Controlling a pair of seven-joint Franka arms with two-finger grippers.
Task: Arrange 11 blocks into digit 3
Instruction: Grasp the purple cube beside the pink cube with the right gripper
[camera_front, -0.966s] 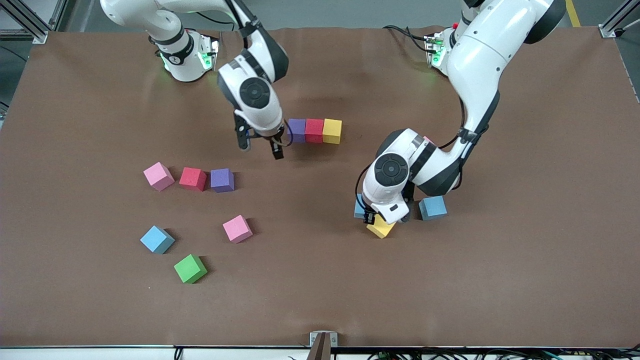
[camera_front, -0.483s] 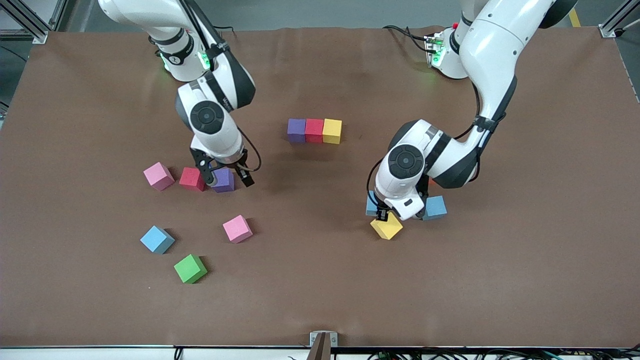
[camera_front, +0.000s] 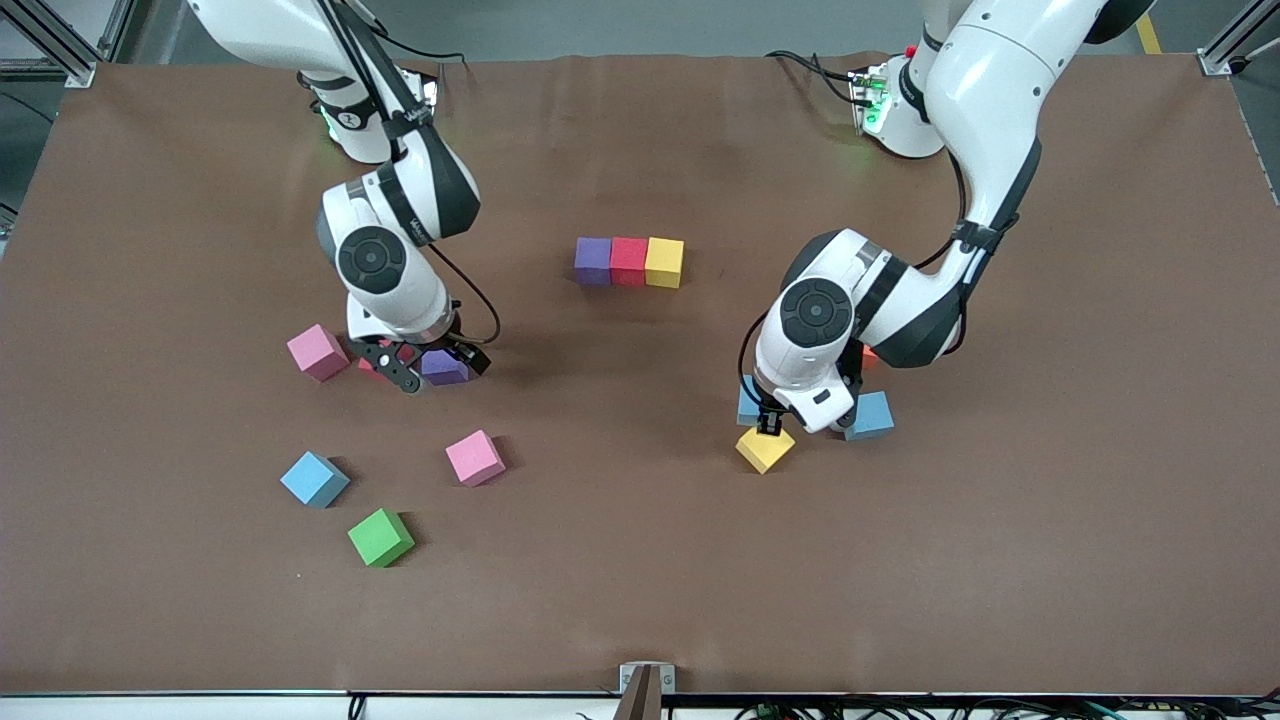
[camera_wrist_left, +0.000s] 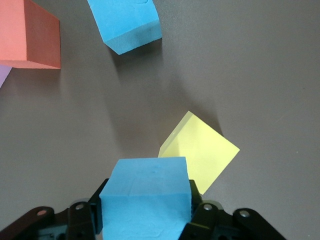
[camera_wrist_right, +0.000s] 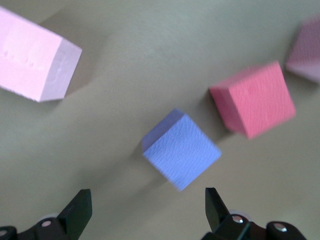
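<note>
My left gripper (camera_front: 770, 424) is shut on a light blue block (camera_wrist_left: 147, 200), also seen as the light blue block (camera_front: 747, 399), held just over a tilted yellow block (camera_front: 765, 448) (camera_wrist_left: 200, 150). Another light blue block (camera_front: 868, 415) (camera_wrist_left: 127, 22) and an orange block (camera_front: 868, 352) (camera_wrist_left: 27, 35) lie beside it. My right gripper (camera_front: 432, 368) (camera_wrist_right: 147, 210) is open, low over a purple block (camera_front: 445, 368) (camera_wrist_right: 181, 149) that lies just ahead of its fingertips. A red block (camera_wrist_right: 255, 97) sits next to it. A purple block (camera_front: 593, 261), a red block (camera_front: 629, 261) and a yellow block (camera_front: 665, 262) touch in a row mid-table.
Toward the right arm's end lie a pink block (camera_front: 317, 352) (camera_wrist_right: 35, 57), a second pink block (camera_front: 474, 457), a light blue block (camera_front: 314, 479) and a green cube (camera_front: 380, 537). Brown table (camera_front: 620, 560) stretches nearer the front camera.
My right arm swung from beside the mid-table row to the purple block near the red one, fingers still open. My left gripper kept its block and shifted slightly.
</note>
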